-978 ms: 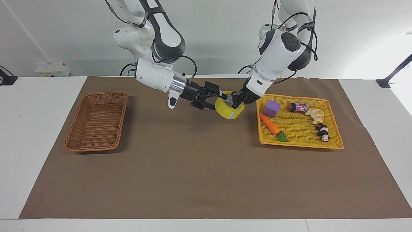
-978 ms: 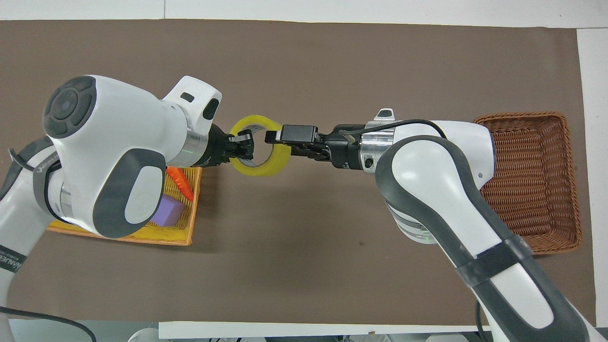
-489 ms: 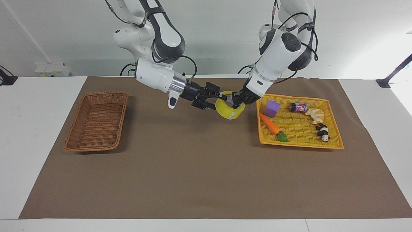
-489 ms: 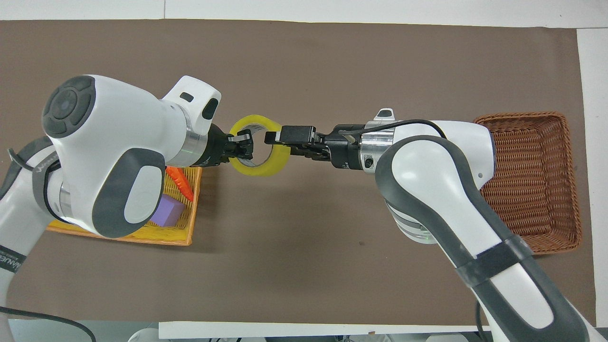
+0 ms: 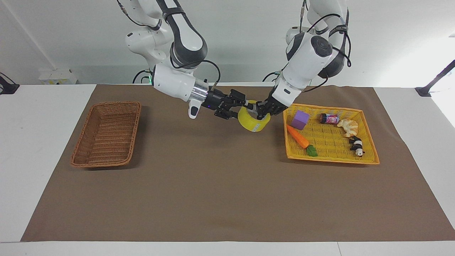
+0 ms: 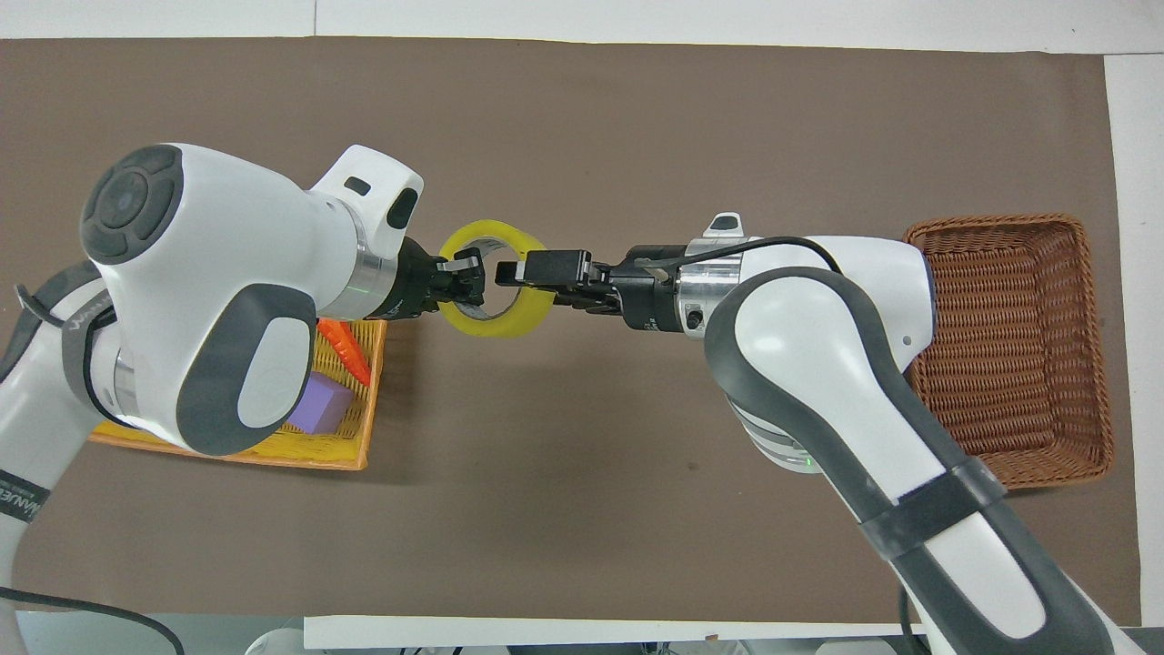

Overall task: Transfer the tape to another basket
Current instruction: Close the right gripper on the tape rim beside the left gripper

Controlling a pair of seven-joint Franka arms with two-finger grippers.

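The tape (image 5: 253,122), a yellow roll, hangs over the brown mat beside the yellow basket's end, its hole facing up in the overhead view (image 6: 498,324). My left gripper (image 5: 261,111) (image 6: 462,282) is shut on the roll's wall at the side toward the yellow basket. My right gripper (image 5: 239,108) (image 6: 520,277) reaches in from the brown basket's side, open, one finger above and one below the wall there. The dark brown wicker basket (image 5: 106,133) (image 6: 1009,346) lies with nothing in it at the right arm's end of the mat.
A flat yellow basket (image 5: 330,160) (image 6: 273,452) at the left arm's end holds a purple block (image 5: 300,120), a carrot (image 5: 298,137), a small jar (image 5: 329,118), a pastry (image 5: 348,126) and a black-and-white toy (image 5: 356,145).
My right gripper has pushed further over the tape's wall toward the left gripper and its jaws have narrowed. The left gripper and the tape have stayed in place.
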